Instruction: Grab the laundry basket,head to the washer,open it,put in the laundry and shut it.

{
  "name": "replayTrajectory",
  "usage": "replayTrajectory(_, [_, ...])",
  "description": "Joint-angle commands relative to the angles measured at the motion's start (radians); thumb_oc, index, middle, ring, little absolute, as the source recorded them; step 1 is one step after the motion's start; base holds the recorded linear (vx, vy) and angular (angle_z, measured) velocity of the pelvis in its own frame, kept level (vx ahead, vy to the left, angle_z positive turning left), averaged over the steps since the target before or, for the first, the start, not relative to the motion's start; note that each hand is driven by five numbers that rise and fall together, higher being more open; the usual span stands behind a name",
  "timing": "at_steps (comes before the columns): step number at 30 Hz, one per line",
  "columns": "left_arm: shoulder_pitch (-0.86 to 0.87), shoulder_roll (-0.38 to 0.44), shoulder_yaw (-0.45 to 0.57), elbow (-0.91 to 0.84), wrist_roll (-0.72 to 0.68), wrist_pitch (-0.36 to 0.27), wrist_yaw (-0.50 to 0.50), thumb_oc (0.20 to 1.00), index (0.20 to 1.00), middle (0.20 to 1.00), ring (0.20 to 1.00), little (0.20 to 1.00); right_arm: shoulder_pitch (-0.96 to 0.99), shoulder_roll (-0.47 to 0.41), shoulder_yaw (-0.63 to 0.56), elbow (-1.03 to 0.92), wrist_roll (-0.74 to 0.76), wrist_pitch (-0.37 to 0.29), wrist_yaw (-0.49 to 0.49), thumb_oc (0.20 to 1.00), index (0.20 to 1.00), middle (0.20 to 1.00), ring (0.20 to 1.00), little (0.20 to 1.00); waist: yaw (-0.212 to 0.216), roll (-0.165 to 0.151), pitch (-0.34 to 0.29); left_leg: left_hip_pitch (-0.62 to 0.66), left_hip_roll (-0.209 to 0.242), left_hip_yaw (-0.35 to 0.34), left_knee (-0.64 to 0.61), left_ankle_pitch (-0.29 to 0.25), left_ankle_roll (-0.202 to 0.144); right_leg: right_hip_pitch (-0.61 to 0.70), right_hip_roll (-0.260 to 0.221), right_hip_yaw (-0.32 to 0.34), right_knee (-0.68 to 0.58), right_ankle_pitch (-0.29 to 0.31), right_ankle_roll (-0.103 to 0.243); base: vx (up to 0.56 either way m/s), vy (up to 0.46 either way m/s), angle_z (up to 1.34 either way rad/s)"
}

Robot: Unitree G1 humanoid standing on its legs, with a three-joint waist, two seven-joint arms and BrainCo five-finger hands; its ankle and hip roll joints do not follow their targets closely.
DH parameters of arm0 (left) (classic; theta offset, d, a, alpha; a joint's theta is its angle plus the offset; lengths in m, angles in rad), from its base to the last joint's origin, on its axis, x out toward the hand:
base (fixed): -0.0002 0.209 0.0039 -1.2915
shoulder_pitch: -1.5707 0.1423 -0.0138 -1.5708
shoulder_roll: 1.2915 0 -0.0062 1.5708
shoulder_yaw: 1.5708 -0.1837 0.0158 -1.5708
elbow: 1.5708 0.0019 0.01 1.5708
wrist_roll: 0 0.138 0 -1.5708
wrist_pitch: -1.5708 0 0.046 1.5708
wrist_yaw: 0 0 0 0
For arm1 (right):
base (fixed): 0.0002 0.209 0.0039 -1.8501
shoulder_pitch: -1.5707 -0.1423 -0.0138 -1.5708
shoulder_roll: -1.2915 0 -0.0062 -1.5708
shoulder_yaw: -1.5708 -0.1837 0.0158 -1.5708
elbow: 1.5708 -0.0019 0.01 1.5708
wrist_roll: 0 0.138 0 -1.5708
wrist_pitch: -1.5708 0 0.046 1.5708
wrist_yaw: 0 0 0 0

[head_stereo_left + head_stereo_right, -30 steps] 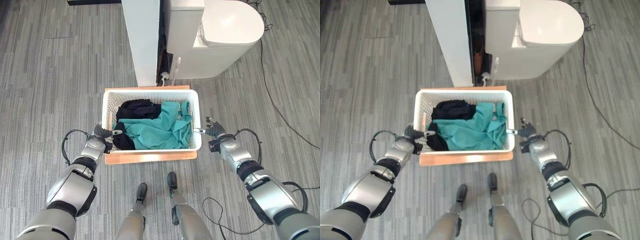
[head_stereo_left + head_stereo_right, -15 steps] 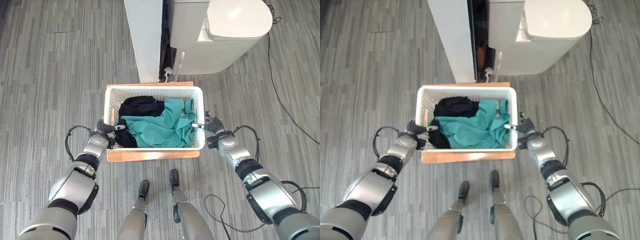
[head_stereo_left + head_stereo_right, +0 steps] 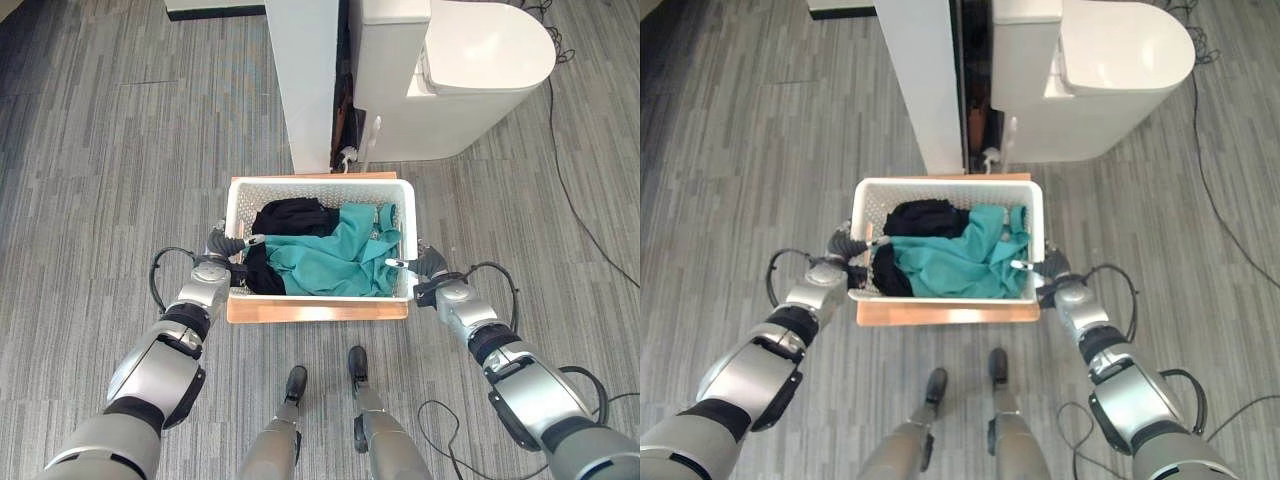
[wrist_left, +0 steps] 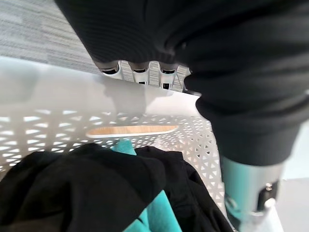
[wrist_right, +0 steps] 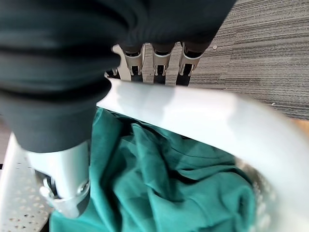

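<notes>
Grey striped floor (image 3: 120, 150), white laundry basket (image 3: 318, 187) of teal and black clothes (image 3: 320, 250), left hand (image 3: 222, 251) and right hand (image 3: 428, 268) each open at a side rim.

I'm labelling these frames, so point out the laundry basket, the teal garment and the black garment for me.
laundry basket (image 3: 318, 183): left eye view, on its white far rim.
teal garment (image 3: 335, 262): left eye view, on the middle of the cloth.
black garment (image 3: 293, 215): left eye view, on its upper folded part.

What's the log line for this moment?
phase: grasp | left hand: open at laundry basket rim | right hand: same | clothes: inside
</notes>
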Motion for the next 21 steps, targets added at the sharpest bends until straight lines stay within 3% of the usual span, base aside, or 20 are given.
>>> replayTrajectory(1, [-0.152,-0.021,-0.018,0.065,-0.012,-0.041,0.019,1.0,1.0,1.0,1.0,1.0,-0.031,-0.016,-0.028,0.015,0.04,-0.031,0.003,1.0,1.0,1.0,1.0,1.0,0.007,0.02,0.0,-0.015,0.021,-0.063,-0.021,0.01,-0.022,0.081,-0.059,-0.025,0.001,-0.124,0.124,0.0,0.0,0.0])
replayTrajectory(21, [-0.163,-0.047,-0.002,0.06,-0.047,-0.045,0.041,1.0,1.0,1.0,1.0,1.0,-0.028,-0.01,-0.077,-0.078,0.03,-0.074,-0.063,1.0,1.0,1.0,1.0,1.0,-0.004,0.023,0.0,-0.041,0.027,-0.059,-0.021,0.013,-0.028,0.054,-0.055,-0.024,0.001,-0.123,0.122,0.0,0.002,0.01])
